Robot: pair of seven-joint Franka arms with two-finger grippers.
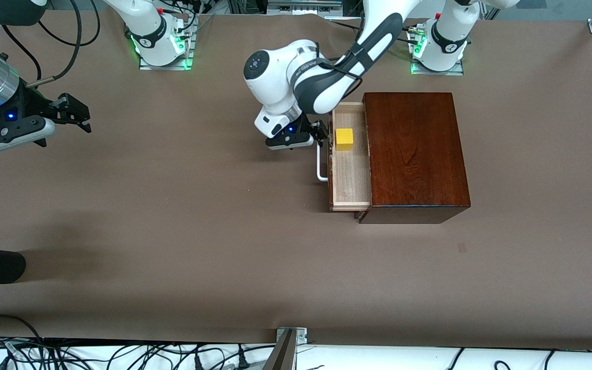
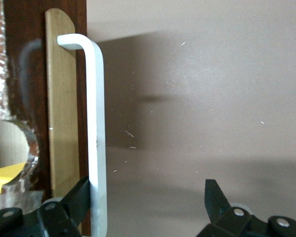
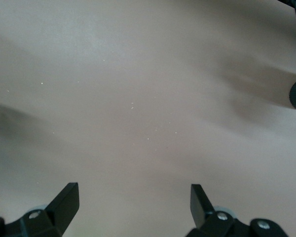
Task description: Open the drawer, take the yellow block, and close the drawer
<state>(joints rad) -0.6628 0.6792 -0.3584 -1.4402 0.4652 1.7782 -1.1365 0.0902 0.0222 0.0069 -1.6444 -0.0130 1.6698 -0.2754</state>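
Brown table (image 1: 172, 216): drawer (image 1: 350, 174) open, yellow block (image 1: 344, 139) inside; left gripper (image 2: 148, 197) jaws spread astride handle (image 2: 96, 138); right gripper (image 3: 133, 197) waits, spread.

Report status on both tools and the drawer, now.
Left tool open at the white handle, one finger on each side of the bar. Right tool open, waiting over bare table. Drawer pulled partly open, yellow block inside, unobstructed.
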